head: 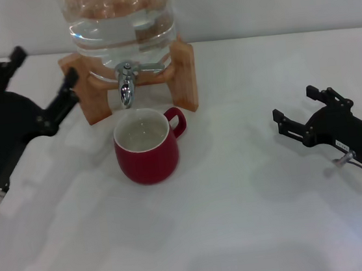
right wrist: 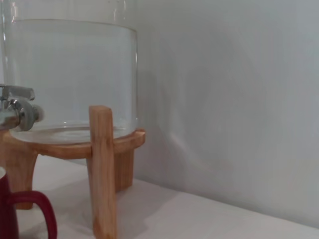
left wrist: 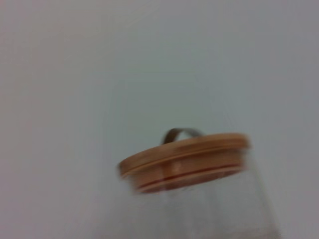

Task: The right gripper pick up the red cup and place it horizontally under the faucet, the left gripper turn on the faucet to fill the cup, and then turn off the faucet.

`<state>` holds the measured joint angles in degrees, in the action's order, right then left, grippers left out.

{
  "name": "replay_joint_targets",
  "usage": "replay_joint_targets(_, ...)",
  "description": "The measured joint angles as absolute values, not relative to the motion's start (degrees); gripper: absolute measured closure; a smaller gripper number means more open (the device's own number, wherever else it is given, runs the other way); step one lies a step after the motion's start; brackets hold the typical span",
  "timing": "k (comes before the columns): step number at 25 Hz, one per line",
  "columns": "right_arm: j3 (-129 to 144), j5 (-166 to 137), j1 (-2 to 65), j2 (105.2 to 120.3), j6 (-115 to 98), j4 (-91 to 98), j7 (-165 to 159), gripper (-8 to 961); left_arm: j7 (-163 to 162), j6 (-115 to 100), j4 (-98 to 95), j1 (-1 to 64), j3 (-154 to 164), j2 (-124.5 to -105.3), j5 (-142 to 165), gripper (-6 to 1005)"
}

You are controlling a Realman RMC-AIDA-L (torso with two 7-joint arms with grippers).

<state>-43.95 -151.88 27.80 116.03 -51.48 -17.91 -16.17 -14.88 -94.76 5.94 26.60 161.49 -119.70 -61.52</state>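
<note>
- I see the red cup (head: 146, 146) standing upright on the white table (head: 243, 220), directly below the faucet (head: 126, 84), its white inside facing up and its loop handle pointing toward the robot's right.
- The faucet's spout hangs just above the cup's rim without touching it; I cannot tell from here whether any water is running.
- The faucet sticks out of a glass water jar (head: 120, 18) that sits on a wooden stand (head: 184, 76).
- My left gripper (head: 40, 79) is off to the left of the stand, its two black prongs spread apart and holding nothing; the nearer prong tip lies close beside the stand's left leg, well apart from the faucet and cup.
- My right gripper (head: 296, 112) rests low over the table well to the right of the cup, prongs parted and empty, pointing toward the back wall.
- In the right wrist view I get the jar (right wrist: 70, 74), the stand (right wrist: 102, 174), the faucet (right wrist: 17, 109) and an edge of the cup (right wrist: 30, 214).
- The left wrist view shows only the jar's wooden lid (left wrist: 184, 162) with a metal handle.
</note>
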Motion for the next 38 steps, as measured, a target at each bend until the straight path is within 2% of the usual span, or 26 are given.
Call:
replay_joint_targets(10, -45.5, -151.9, 28.6, 116.01, -51.7, -17.1, -16.2, 78, -13.9, -88.6, 2.6, 23.8, 161.3, -119.47, -68.7, 128)
replay_joint_targets(22, -46.1, -151.9, 29.0, 116.1, -52.7, -17.3, -16.2, 78, -17.0, -82.1, 1.0, 24.2, 161.4, -119.38, -70.7, 128)
replay_joint_targets(38, -43.2, -152.7, 27.0, 116.07, -65.4, -17.6, -16.1, 78, -19.4, -81.8, -1.2, 23.3, 162.0, -119.55, -70.2, 129)
